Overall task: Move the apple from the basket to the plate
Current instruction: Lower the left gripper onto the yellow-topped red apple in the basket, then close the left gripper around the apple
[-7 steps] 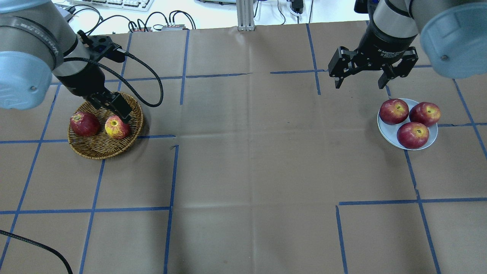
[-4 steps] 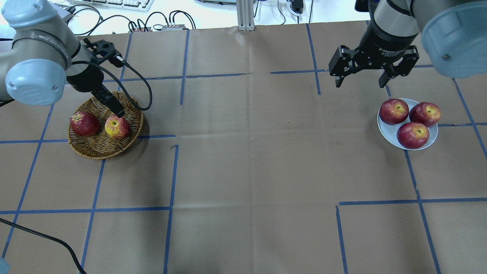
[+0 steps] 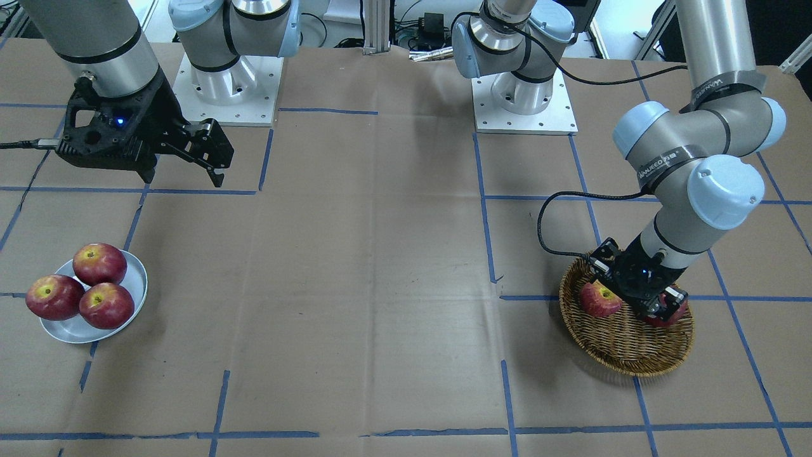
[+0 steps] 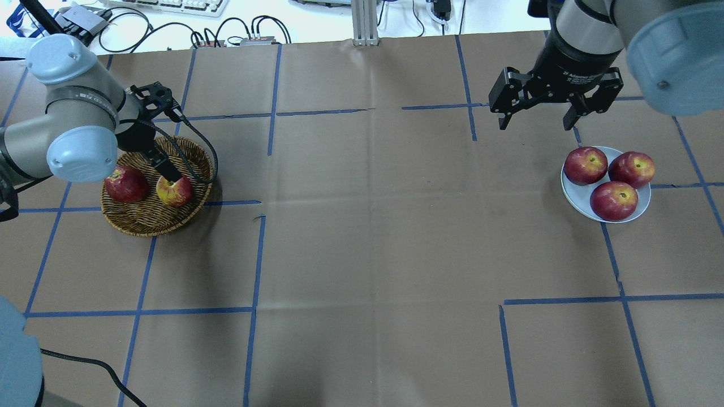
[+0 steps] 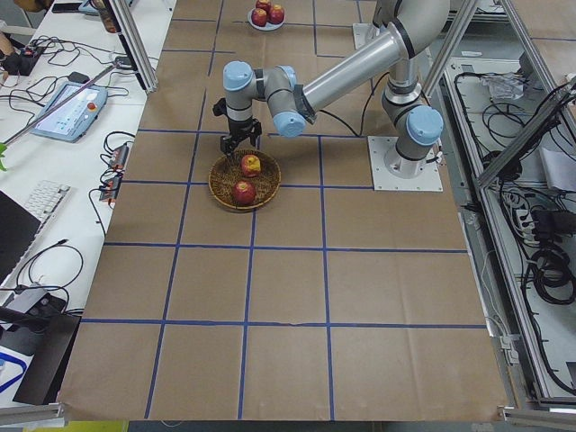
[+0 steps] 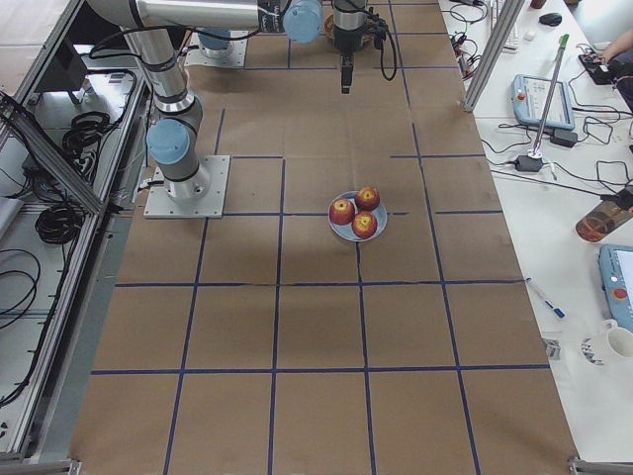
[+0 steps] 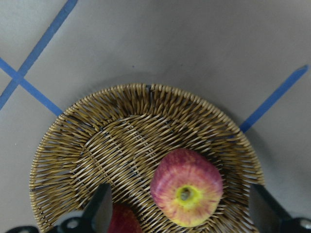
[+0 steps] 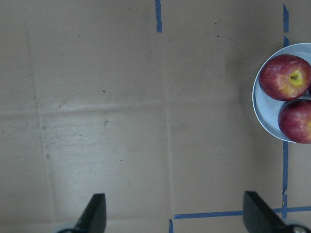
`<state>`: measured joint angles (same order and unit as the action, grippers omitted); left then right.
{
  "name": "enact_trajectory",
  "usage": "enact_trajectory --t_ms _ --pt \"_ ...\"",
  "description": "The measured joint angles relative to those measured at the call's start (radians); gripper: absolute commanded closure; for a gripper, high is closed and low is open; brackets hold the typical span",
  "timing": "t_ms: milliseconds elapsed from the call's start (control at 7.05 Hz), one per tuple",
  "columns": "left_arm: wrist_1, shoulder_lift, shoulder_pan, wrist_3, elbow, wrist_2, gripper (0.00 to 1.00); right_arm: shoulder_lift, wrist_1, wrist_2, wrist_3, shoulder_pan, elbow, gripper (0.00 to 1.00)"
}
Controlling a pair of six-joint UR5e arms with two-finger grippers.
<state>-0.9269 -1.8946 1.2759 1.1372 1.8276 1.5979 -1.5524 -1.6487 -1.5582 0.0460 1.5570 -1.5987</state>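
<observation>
over the papered table (image 4: 362, 226) our left gripper (image 7: 181, 204) hangs open above the apple (image 4: 175, 193) in the basket (image 7: 146, 92), one finger (image 7: 99, 209) may hit the darker apple (image 7: 122, 222); right gripper (image 4: 534, 125) open.

Left claw (image 7: 180, 190) and right claw (image 4: 534, 125) agape

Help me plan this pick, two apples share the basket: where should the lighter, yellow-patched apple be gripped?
Grip the apple across its widest middle, from straight above: its stem hollow faces up, so the sides are even, and the basket rim would likely block a sideways approach. Keep the jaws clear of the darker apple beside it.
</observation>
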Motion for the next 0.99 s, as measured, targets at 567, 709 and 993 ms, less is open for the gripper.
enact_trajectory --t_ms 567,709,993 --pt "0.025 -0.018 -0.006 0.002 0.046 0.005 0.02 0.000 0.000 0.003 0.000 0.000 -0.001 0.00" --pt "0.029 -0.031 -0.006 0.002 0.048 0.004 0.02 0.000 0.001 0.003 0.000 0.000 0.001 0.00" --pt "0.033 -0.054 -0.007 0.003 0.050 0.003 0.02 0.000 0.001 0.003 0.000 0.000 0.002 0.00"
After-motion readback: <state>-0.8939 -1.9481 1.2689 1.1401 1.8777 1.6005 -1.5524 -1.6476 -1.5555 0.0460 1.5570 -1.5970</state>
